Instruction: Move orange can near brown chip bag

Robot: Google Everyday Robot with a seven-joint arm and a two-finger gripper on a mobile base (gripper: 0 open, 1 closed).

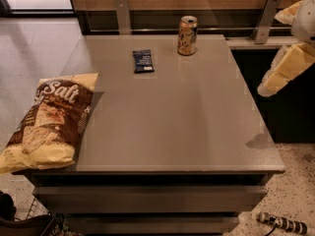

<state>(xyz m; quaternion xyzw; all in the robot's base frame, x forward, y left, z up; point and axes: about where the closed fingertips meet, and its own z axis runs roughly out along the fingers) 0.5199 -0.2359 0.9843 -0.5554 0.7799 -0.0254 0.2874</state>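
Observation:
The orange can (pixel 187 35) stands upright near the table's far edge, right of centre. The brown chip bag (pixel 49 121) lies flat on the table's front left corner, partly hanging over the left edge, far from the can. My gripper (pixel 283 72) shows as pale yellow and white arm parts at the right edge of the view. It is beyond the table's right side, level with the table's far half, to the right of the can and apart from it. It holds nothing that I can see.
A flat dark blue snack packet (pixel 142 61) lies left of the can. The grey table (pixel 167 117) has metal posts (pixel 122 14) and a glass-and-wood wall behind it. A dark counter stands to the right, speckled floor below.

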